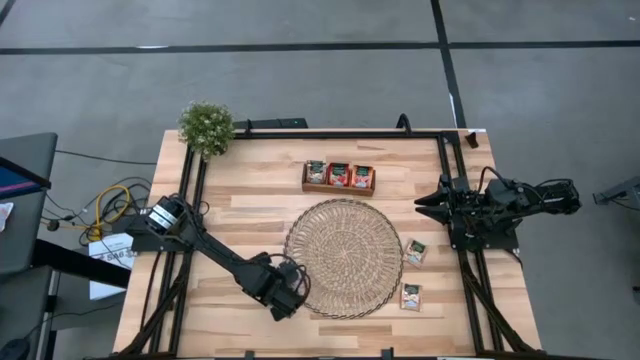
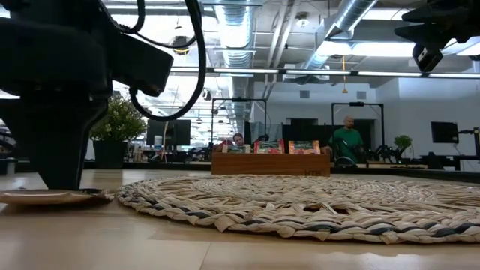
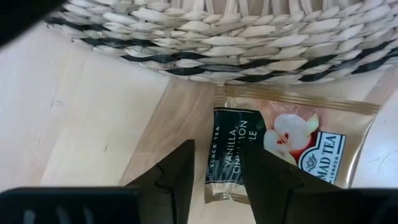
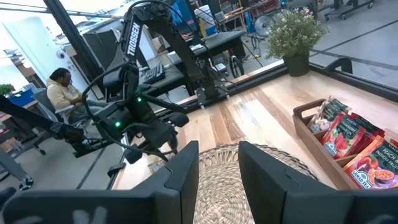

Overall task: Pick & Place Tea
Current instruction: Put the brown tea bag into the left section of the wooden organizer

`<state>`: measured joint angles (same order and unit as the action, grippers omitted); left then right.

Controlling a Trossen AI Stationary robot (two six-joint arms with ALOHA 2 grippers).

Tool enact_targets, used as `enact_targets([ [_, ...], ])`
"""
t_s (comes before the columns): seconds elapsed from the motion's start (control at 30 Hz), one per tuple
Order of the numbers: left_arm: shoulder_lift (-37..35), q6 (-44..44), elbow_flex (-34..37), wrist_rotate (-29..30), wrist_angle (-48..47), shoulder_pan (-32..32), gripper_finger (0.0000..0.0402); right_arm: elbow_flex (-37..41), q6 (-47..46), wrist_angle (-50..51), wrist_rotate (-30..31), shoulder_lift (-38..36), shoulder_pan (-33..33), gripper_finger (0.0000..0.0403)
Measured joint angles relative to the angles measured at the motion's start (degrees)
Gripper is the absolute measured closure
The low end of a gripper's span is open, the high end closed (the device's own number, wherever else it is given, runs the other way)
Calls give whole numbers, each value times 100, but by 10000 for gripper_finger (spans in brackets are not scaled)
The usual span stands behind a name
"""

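Left pincer (image 3: pixel 214 180) sits low on the table (image 3: pixel 93 124), fingers slightly parted, straddling a tea sachet (image 3: pixel 273 146) edge beside the woven mat (image 3: pixel 236 37), lower left of the high view.

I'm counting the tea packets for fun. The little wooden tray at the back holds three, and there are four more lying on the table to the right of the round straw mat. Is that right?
Not quite. The wooden tray does hold three packets, but only two tea packets lie on the table right of the straw mat, not four. The high view shows it.
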<state>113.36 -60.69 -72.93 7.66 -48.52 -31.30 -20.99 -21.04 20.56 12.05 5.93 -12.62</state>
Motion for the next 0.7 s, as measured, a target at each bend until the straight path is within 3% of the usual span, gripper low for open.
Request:
enact_targets([
  [0.7,17,457,-905,20,-754,-14,282,0,27,0,3,0,0,298],
])
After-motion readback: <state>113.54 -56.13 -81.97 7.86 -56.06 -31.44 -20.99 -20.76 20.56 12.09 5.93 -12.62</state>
